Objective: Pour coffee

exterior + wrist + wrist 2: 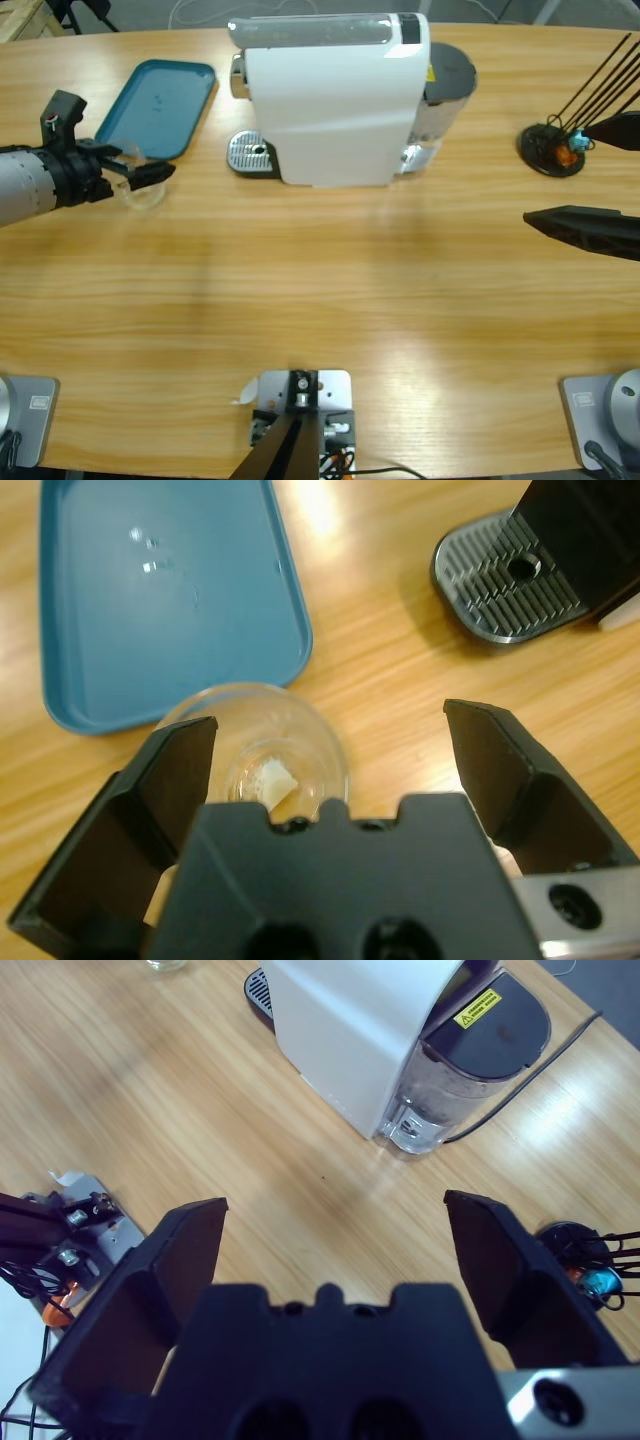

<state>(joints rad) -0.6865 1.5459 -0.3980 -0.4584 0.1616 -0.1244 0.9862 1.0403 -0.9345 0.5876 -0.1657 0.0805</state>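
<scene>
Beside blue tray point(150, 600), left pincer point(330, 770) wide over glass point(262, 750)

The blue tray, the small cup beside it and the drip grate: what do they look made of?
The blue rectangular tray looks like matte moulded plastic with rounded corners. The small clear cup is transparent and reflective, glass or clear plastic; I cannot tell which. The round slotted drip grate looks like brushed metal, grey with a sheen.

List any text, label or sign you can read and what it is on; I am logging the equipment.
Yellow sticker on the dark lid of the coffee machine: it carries black print and a warning-type mark, too small to read.
No other words, brands or numbers are readable.
</scene>
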